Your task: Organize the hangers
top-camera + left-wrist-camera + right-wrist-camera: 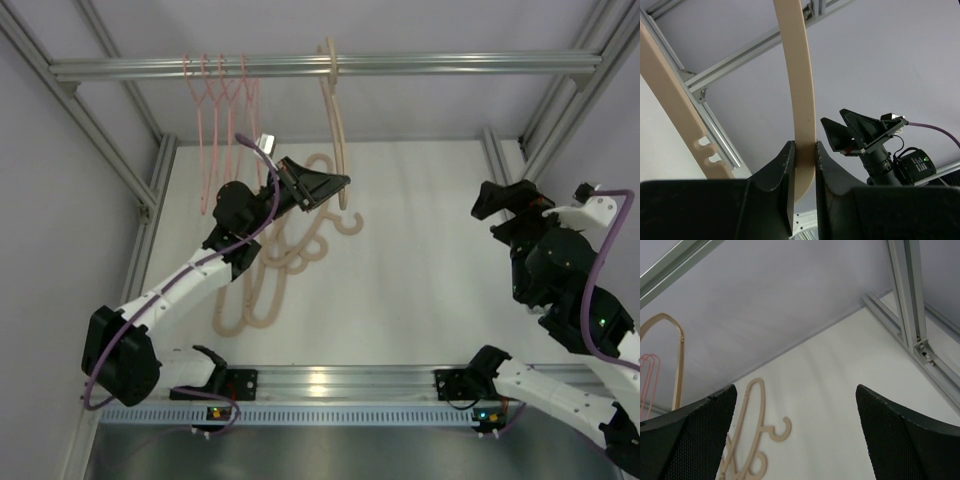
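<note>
A beige hanger (335,120) hangs by its hook over the top rail (450,64). My left gripper (338,184) is shut on its lower arm. In the left wrist view that beige arm (802,90) runs up from between the fingers of the left gripper (805,152), and the hanger's other, notched arm (670,95) shows at the left. Several pink hangers (218,105) hang on the rail further left. More beige hangers (275,265) lie in a heap on the table. My right gripper (503,203) stands open at the right, holding nothing; the right gripper (795,400) faces the heap (752,435).
Aluminium frame posts (150,190) border the white table (430,280) on both sides. My right gripper (880,145) shows past the left fingers. In the right wrist view a corner bracket (922,352) lies at the table's far right.
</note>
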{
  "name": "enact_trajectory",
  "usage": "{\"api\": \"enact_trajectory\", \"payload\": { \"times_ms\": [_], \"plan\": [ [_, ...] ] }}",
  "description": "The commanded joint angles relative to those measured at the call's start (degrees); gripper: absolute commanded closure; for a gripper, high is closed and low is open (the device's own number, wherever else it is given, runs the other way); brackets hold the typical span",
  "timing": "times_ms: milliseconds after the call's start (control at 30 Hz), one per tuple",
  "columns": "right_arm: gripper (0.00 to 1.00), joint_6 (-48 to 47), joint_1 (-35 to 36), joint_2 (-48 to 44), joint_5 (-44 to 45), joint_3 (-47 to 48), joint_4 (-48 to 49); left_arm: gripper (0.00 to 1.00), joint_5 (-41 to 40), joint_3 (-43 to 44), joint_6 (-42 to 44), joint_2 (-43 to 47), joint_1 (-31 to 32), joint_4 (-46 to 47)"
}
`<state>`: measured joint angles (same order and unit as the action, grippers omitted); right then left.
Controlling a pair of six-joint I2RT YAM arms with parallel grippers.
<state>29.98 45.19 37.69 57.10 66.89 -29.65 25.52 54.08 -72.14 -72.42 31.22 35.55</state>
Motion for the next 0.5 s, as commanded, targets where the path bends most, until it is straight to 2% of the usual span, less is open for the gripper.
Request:
{"api": "enact_trajectory", "payload": {
  "times_ms": [0, 467],
  "plan": [
    [0.01, -0.8, -0.5, 0.6, -0.2, 2.5, 0.0, 1.00, -0.3, 0.8, -3.0, -0.5, -0.6, 6.6],
    [0.01, -0.4, -0.5, 1.1, -0.7, 2.2, 0.0, 1.00, -1.2, 0.1, -8.9, -3.3, -1.7, 6.1]
  ]
}}
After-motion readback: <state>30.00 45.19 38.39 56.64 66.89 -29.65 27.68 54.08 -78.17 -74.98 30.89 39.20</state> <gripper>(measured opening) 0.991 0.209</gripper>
